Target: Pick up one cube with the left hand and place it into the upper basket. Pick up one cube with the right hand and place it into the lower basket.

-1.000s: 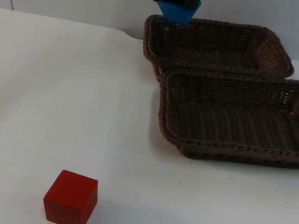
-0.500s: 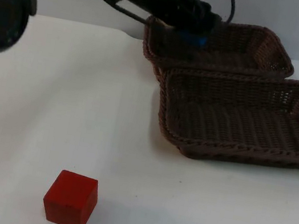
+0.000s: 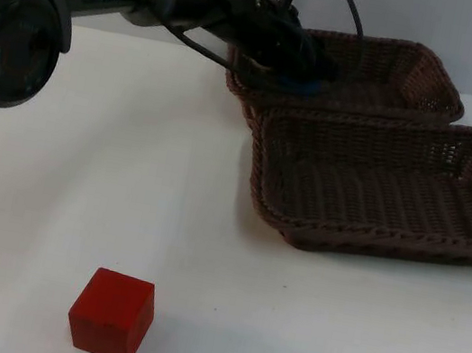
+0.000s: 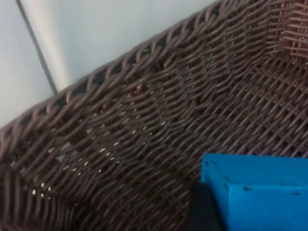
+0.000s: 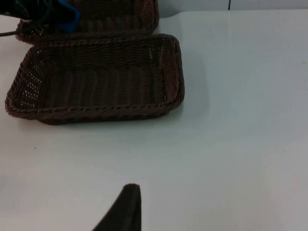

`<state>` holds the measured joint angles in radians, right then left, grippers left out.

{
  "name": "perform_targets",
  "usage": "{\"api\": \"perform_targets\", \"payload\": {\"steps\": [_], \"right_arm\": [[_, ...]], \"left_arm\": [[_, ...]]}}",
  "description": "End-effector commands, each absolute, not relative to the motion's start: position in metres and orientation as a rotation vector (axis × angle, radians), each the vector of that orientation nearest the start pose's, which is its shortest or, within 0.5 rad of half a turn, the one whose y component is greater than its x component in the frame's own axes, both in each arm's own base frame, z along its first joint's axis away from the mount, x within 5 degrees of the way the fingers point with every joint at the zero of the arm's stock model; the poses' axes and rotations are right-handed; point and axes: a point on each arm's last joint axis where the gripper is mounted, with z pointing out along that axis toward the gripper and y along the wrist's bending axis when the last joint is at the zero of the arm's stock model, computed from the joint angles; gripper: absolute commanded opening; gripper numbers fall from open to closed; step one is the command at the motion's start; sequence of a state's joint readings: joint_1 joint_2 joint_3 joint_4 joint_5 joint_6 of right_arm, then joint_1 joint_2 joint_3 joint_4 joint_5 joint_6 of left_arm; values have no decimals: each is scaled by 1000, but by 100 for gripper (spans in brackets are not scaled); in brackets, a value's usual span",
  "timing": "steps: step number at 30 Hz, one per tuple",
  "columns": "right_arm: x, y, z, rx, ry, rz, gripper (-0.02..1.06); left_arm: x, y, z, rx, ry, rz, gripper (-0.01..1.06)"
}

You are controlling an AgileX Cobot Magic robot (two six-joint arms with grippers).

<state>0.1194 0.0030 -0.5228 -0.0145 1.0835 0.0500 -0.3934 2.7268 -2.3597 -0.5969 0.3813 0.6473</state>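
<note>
Blue cube [image 3: 300,84] lower inside upper basket [image 3: 419,72] than before, left gripper [image 3: 298,71] clamped on it. Right gripper [image 5: 126,207] waits, fingers open. Red cube [image 3: 111,315] unmoved.

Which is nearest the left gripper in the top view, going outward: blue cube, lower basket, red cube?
1. Blue cube: at the left gripper, inside the upper basket.
2. Lower basket: just in front.
3. Red cube: far off, at the table's near edge.
</note>
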Motion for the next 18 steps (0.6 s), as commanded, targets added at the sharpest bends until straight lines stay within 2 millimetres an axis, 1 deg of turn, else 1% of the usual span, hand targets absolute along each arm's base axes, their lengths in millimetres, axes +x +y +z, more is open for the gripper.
{"api": "perform_targets", "payload": {"steps": [1, 8, 10, 11, 12, 13, 16, 18], "right_arm": [[-7, -2, 280, -68, 2045, 80, 105], [-7, -2, 280, -68, 2045, 80, 105], [-7, -2, 280, -68, 2045, 80, 105], [-7, -2, 280, -68, 2045, 80, 105], [-7, -2, 280, -68, 2045, 80, 105], [-7, -2, 280, -68, 2045, 80, 105], [-7, -2, 280, -68, 2045, 80, 105], [-7, -2, 280, -68, 2045, 80, 105]], "left_arm": [[542, -246, 109, 633, 2077, -401, 0], [542, -247, 108, 617, 2091, -416, 0], [542, -247, 108, 617, 2090, -415, 5], [542, -247, 108, 617, 2090, -415, 15], [542, -247, 108, 614, 2091, -419, 22], [542, -247, 108, 614, 2091, -419, 22], [542, -247, 108, 613, 2092, -422, 54], [541, -247, 108, 614, 2095, -425, 71]]}}
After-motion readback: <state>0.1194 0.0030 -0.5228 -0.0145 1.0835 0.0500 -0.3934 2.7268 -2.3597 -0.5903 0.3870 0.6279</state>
